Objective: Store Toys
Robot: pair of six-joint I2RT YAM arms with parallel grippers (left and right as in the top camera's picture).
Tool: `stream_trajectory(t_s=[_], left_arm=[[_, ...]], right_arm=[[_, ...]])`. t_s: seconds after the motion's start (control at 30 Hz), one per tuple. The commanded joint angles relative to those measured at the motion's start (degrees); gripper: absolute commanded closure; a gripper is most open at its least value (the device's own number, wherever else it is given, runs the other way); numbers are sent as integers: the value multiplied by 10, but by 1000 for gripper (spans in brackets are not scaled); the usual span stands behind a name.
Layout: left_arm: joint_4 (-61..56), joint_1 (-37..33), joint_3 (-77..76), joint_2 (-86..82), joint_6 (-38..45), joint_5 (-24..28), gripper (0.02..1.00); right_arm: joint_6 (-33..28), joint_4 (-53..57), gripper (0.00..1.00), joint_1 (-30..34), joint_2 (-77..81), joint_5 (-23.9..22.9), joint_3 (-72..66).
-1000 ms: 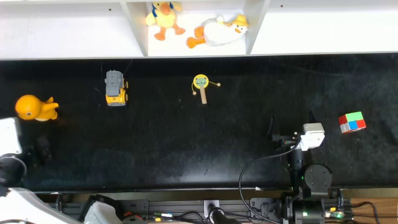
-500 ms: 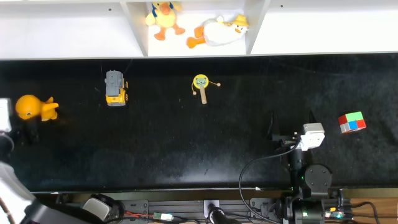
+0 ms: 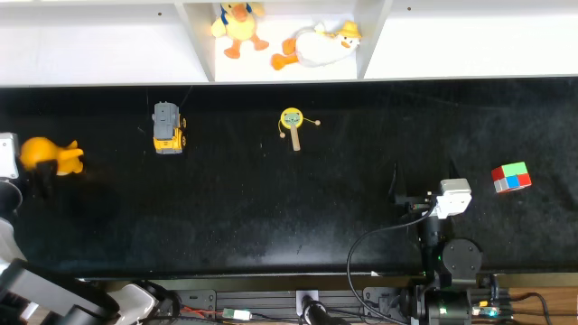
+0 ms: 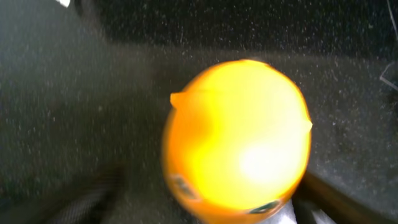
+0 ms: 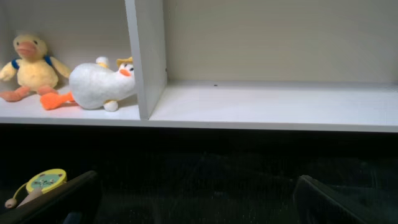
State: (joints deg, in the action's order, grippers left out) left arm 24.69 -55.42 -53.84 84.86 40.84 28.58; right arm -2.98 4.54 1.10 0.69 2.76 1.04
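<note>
Overhead, a black speckled mat (image 3: 271,208) covered the worktop, matte and slightly grainy, with a white shelf (image 3: 379,45) of smooth panels along its far side. In the shelf's middle compartment sat a fuzzy yellow duck plush (image 3: 237,25) and, beside it, a soft white goose plush (image 3: 316,45) lying on its side. On the mat stood a boxy grey-and-yellow toy truck (image 3: 167,127), a round rattle drum (image 3: 292,123) on a wooden stick, its printed face too small to read, and far right a cube (image 3: 511,177) of coloured squares. The orange toy (image 4: 239,134), rounded and glossy like hard plastic, lay at the mat's far left, right at the left gripper (image 3: 29,171); that gripper had not yet closed on it. The right gripper (image 5: 193,196) hung spread wide above the mat, holding nothing, facing the shelf.
</note>
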Motion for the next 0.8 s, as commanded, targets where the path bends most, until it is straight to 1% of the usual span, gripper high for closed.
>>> stream_trajectory(t_s=[0.03, 0.07, 0.1, 0.13, 0.2, 0.23, 0.33, 0.43, 0.57, 0.7, 0.8], left_arm=[[-15, 14, -18, 10, -5, -2, 360], [-18, 17, -18, 10, -5, -2, 395], [-20, 19, -18, 10, -6, -2, 527], [-21, 21, -18, 10, -7, -2, 619], [-20, 24, -18, 10, -7, -2, 770], [-19, 25, -18, 10, -9, -1, 820], [-10, 24, -18, 8, -10, 8, 919], [8, 24, -18, -10, -26, 14, 980], [27, 25, -18, -64, -65, 13, 982], [28, 33, -20, -123, -140, 14, 982], [30, 49, -34, -132, -180, 13, 980]], right_arm=[[4, -3, 5, 2, -4, 2, -8], [4, -3, 5, 2, -4, 2, -8], [4, -3, 5, 2, -4, 2, -8], [4, -3, 5, 2, -4, 2, -8], [4, -3, 7, 2, -4, 2, -8], [4, -3, 5, 2, -4, 2, -8], [4, -3, 7, 2, -4, 2, -8], [4, -3, 7, 2, -4, 2, -8], [4, -3, 5, 2, -4, 2, -8], [4, -3, 5, 2, -4, 2, -8], [4, -3, 5, 2, -4, 2, -8]])
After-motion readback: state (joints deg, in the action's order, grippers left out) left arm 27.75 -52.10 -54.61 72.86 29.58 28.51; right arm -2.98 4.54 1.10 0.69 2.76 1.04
